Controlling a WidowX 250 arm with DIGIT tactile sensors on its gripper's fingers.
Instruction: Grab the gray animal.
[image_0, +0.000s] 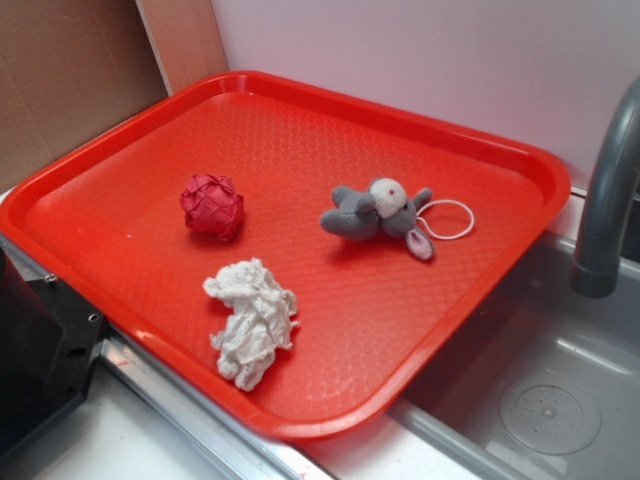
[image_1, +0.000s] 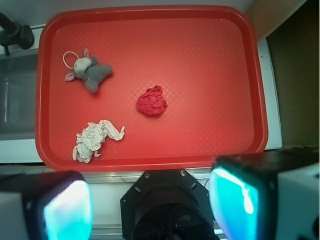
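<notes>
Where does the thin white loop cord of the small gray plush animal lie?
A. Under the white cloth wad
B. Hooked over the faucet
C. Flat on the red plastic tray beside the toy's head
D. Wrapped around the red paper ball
C: the thin white loop cord lies flat on the red plastic tray beside the small gray plush animal, touching nothing else.

A toy kitchen setup: gray sink (image_0: 560, 400), faucet (image_0: 610, 190), red tray (image_0: 300, 130) alongside.

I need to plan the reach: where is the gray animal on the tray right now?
In the exterior view, the gray animal lies on the red tray's right part, right of the red paper ball, nearest the faucet.
</notes>
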